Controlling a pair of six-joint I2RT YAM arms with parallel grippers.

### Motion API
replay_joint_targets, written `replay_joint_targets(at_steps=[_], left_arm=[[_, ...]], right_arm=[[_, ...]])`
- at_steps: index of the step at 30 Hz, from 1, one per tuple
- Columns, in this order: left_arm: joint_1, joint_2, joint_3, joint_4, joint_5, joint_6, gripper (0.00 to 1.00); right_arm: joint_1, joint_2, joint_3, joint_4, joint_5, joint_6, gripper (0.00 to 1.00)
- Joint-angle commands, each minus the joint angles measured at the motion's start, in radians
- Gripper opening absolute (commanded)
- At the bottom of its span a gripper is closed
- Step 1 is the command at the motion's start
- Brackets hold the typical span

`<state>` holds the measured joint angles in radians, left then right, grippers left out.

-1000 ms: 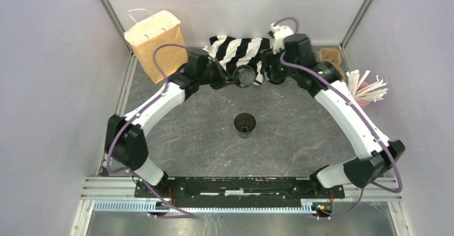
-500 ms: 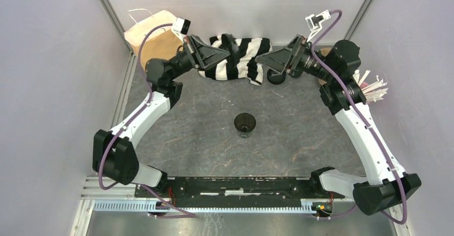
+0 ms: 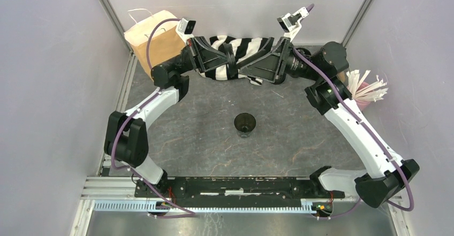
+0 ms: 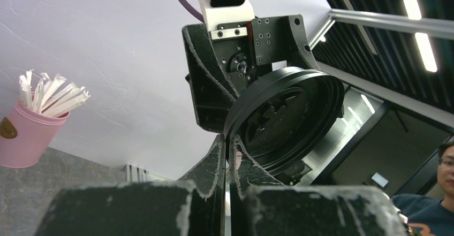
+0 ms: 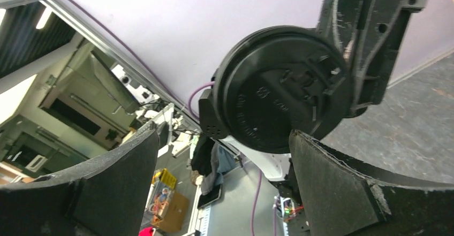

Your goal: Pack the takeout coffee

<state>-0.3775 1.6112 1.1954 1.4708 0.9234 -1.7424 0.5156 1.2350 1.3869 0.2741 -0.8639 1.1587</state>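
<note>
Left gripper (image 3: 233, 66) and right gripper (image 3: 249, 71) faced each other tip to tip in the overhead view, raised above a striped cloth (image 3: 235, 48). The brown paper bag (image 3: 155, 40) stood just behind the left arm and a lidless black cup (image 3: 244, 123) sat alone mid-table. That cup was the takeout coffee, still without its lid. From the left wrist, that gripper's fingers were pinched on the thin rim of a loose black lid (image 4: 286, 121), with a pink cup of wrapped straws (image 4: 24, 139) beyond. From the right wrist, its fingers (image 5: 107, 193) stood spread wide on either side of the lid, not touching it. So slim an edge pinch might let the lid swivel, or drop if the left released before the right closed. The left elbow could also nudge the bag.
</note>
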Motion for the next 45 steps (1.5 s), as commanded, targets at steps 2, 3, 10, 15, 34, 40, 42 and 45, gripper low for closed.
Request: replay_joint_targets(at_steps=[2, 3, 10, 15, 34, 40, 42, 45], left_arm=[[0.000, -0.022, 0.044, 0.266, 0.061, 0.091, 0.02], [-0.002, -0.024, 0.049, 0.266, 0.064, 0.094, 0.02], [-0.004, -0.037, 0.053, 0.266, 0.083, 0.106, 0.02], [-0.009, -0.045, 0.043, 0.267, 0.090, 0.108, 0.02], [-0.017, -0.045, 0.037, 0.267, 0.109, 0.110, 0.02], [-0.017, -0.042, 0.033, 0.267, 0.114, 0.106, 0.02], [-0.018, -0.041, 0.035, 0.267, 0.121, 0.106, 0.02], [-0.018, -0.039, 0.033, 0.267, 0.120, 0.104, 0.02]], right_arm=[[0.004, -0.021, 0.029, -0.118, 0.038, -0.071, 0.98], [0.004, -0.022, 0.007, -0.106, 0.043, -0.052, 0.98], [0.004, 0.002, -0.001, -0.071, 0.051, 0.019, 0.98], [0.006, 0.019, -0.007, -0.023, 0.051, 0.066, 0.98], [0.007, 0.058, 0.017, 0.020, 0.058, 0.105, 0.98], [0.007, 0.067, 0.044, -0.010, 0.060, 0.086, 0.98], [0.007, 0.065, 0.046, -0.021, 0.063, 0.078, 0.98], [0.006, 0.064, 0.051, -0.042, 0.065, 0.063, 0.98]])
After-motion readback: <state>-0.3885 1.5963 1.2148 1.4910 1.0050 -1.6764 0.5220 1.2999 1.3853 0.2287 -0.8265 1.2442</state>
